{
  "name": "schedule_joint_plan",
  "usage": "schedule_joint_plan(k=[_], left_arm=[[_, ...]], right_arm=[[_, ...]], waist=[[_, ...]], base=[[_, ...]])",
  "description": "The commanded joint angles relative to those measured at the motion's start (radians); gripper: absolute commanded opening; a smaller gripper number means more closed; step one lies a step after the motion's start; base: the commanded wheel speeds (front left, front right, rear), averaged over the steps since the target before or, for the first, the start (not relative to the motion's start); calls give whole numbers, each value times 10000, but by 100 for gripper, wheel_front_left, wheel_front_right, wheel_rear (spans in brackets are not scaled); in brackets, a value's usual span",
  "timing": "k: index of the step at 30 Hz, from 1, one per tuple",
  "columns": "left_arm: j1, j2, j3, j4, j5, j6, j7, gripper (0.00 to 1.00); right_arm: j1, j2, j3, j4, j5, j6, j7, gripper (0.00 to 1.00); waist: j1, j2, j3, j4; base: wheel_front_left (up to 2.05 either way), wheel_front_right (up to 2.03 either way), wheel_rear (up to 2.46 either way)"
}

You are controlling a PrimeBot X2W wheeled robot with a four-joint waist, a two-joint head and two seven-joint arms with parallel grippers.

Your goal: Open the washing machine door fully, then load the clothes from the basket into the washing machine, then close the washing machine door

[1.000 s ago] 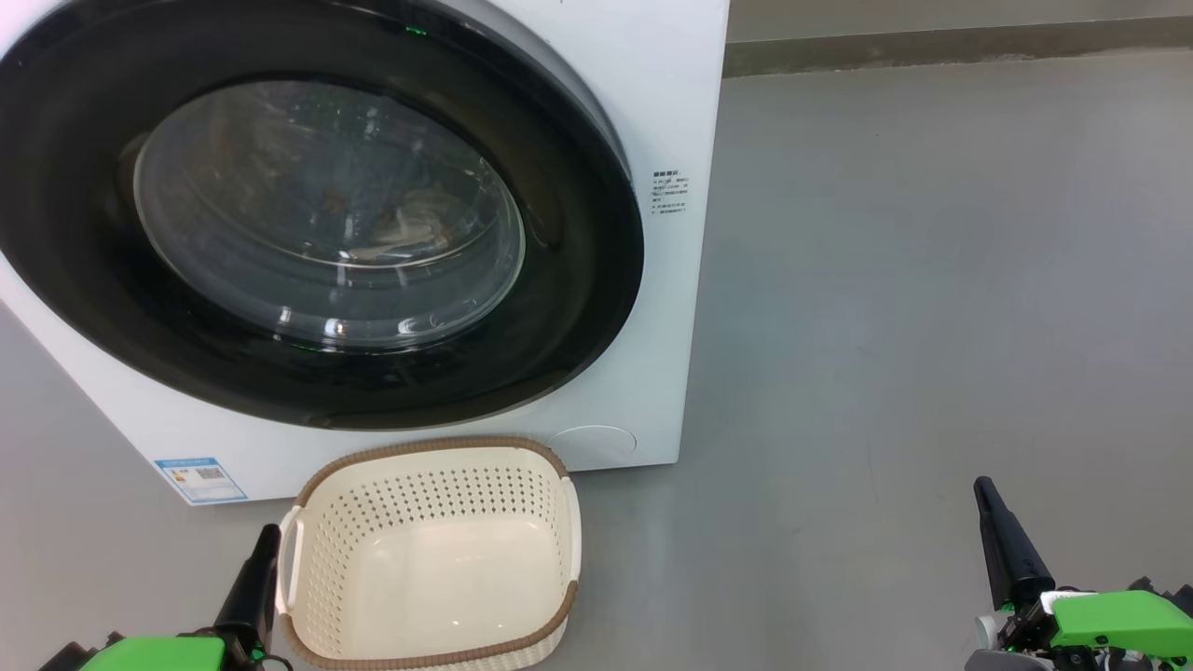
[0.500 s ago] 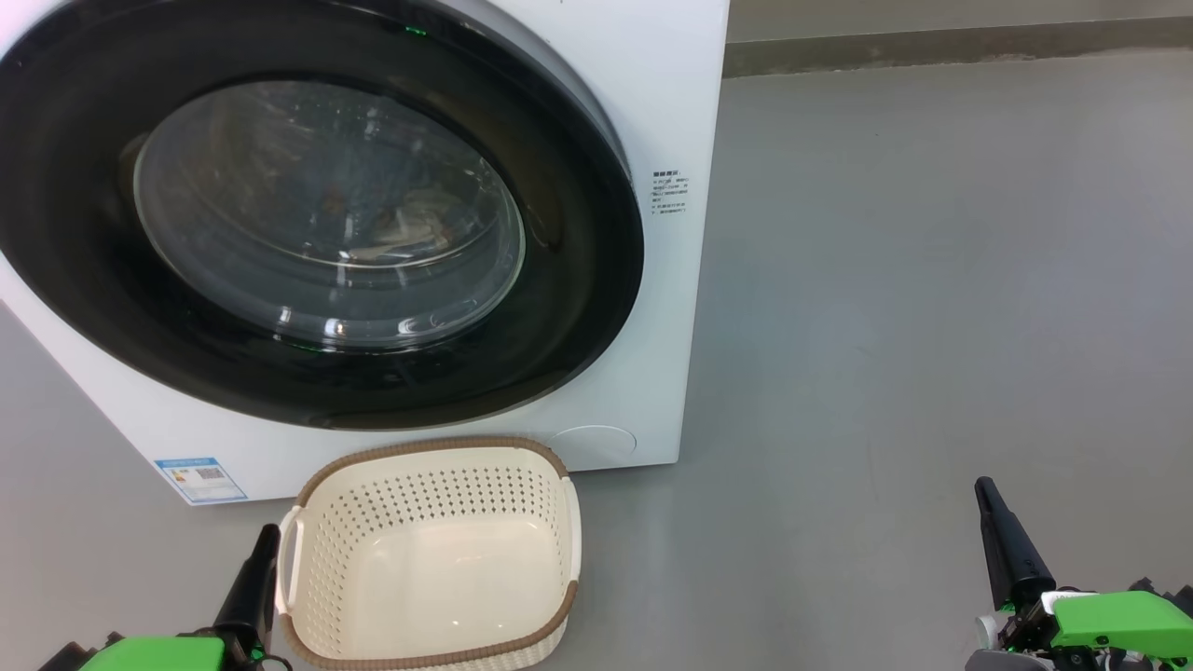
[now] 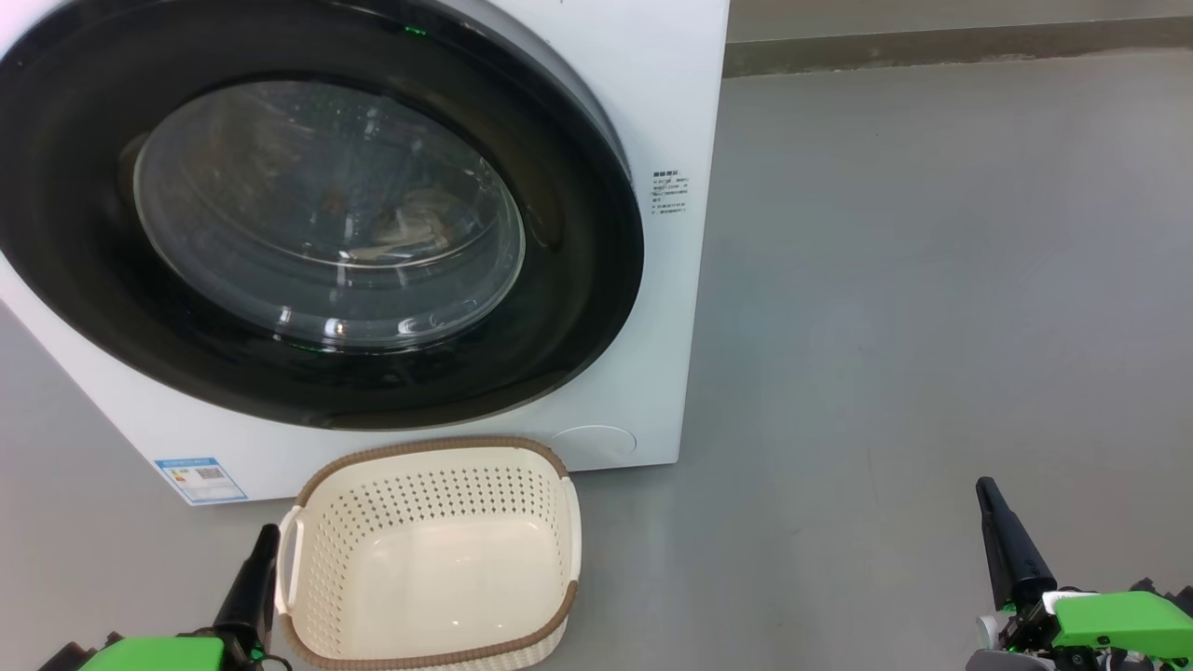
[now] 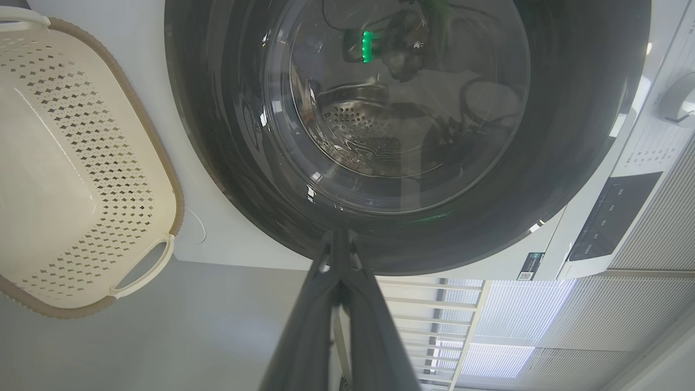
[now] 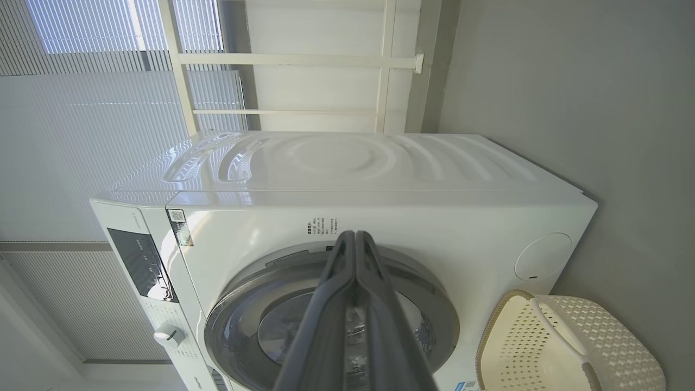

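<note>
Stillness since before: left pincer [image 3: 269, 533] and right pincer [image 3: 986, 486] stay pinched together, basket [image 3: 419, 494] unmoved.

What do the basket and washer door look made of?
The basket: likely moulded plastic, cream and slightly glossy, with punched holes; brown rim looks woven-patterned. The washing machine door: glossy black rim, probably plastic, around a clear reflective bowl, seemingly glass.

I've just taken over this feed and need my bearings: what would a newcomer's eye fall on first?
The washing machine door, a huge glossy black ring around bulging glass, sits shut at the head view's upper left. Just below it on the grey floor stands the cream basket, empty. The left gripper beside the basket and the right gripper at lower right are both shut, holding nothing.
</note>
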Motion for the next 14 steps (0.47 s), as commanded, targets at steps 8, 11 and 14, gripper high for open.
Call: schedule_joint_plan(k=[8, 11, 14], left_arm=[[-418, 121, 357, -198, -16, -29, 57, 0], [-419, 120, 358, -198, -15, -29, 59, 0], [-419, 120, 359, -198, -14, -29, 59, 0]], right_arm=[[-409, -16, 235, -243, -49, 16, 66, 0], [-410, -14, 233, -243, -51, 16, 67, 0], [-410, -13, 232, -243, -52, 16, 68, 0]], waist=[[0, -1, 0, 0], [0, -1, 0, 0], [0, -1, 0, 0]], base=[[0, 0, 0], [0, 0, 0], [0, 0, 0]])
